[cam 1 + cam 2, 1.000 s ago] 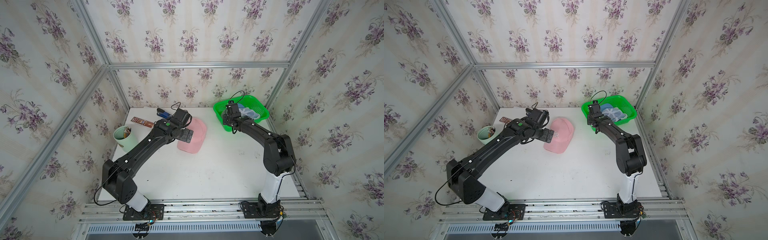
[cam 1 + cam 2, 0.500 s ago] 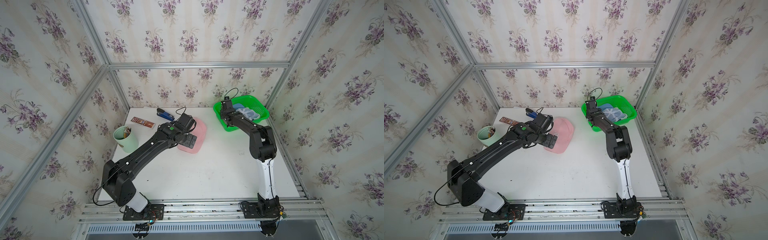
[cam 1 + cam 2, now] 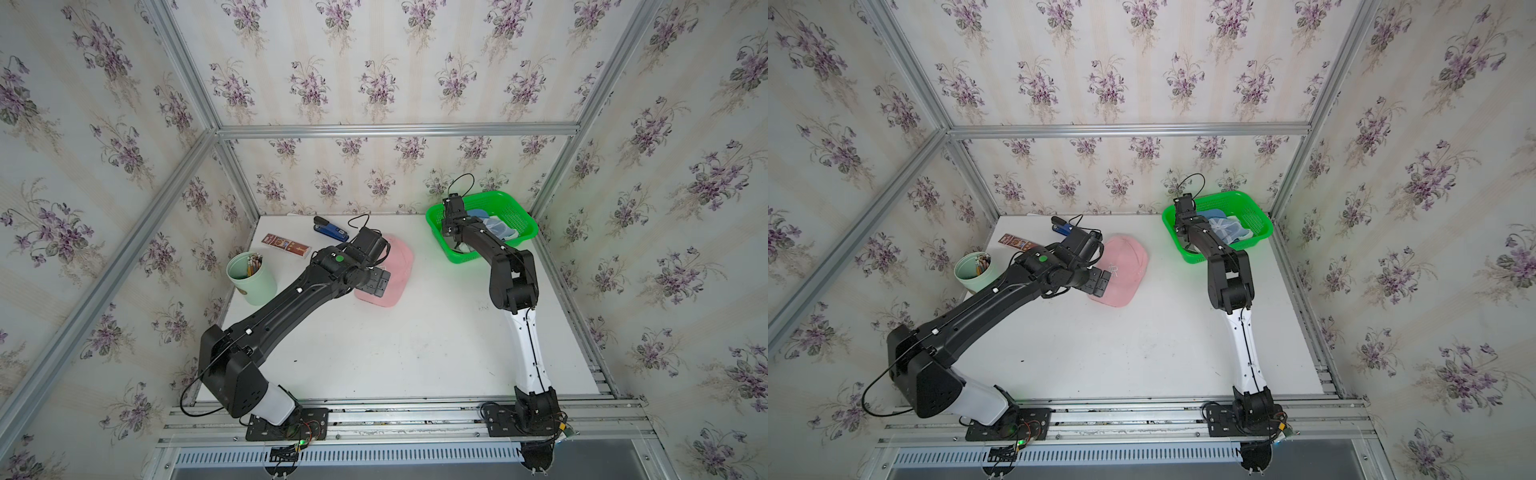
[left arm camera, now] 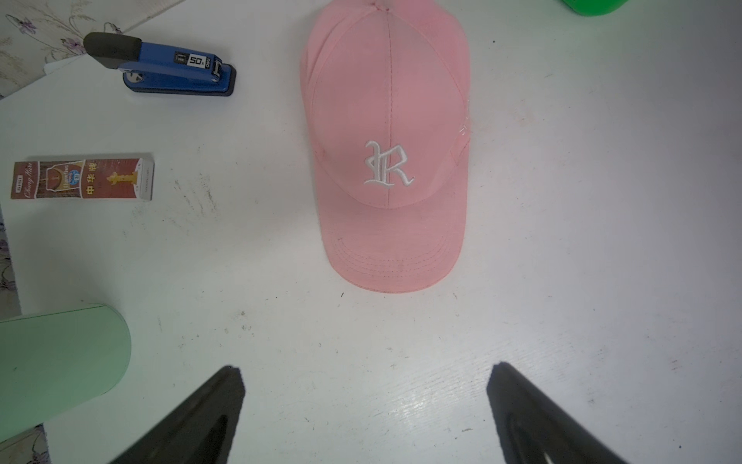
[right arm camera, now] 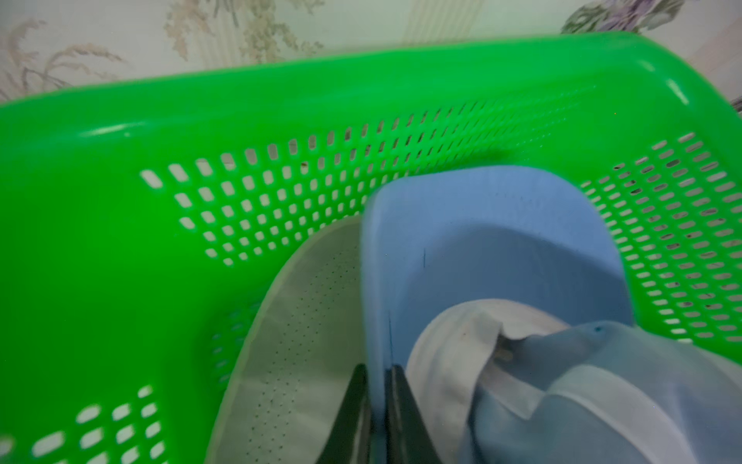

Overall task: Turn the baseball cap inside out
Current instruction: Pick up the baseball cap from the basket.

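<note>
Just ahead of the left gripper (image 4: 367,367), which we see spread wide and holding nothing, lies the pink fabric baseball cap (image 4: 387,120) with a white embroidered R, crown up on the white table (image 4: 562,281), brim toward the gripper, not touching; blue stapler (image 4: 172,68) farther out, apart from it; right gripper (image 5: 377,369) clenched on the brim edge of a light blue fabric cap (image 5: 482,241) inside the green perforated plastic basket (image 5: 120,120).

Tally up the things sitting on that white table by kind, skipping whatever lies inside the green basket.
Caps: 1, the pink cap
Staplers: 1, the blue stapler
Boxes: 1, the red box
Cups: 1, the green cup holding pencils
Baskets: 1, the green basket
Total: 5
</note>
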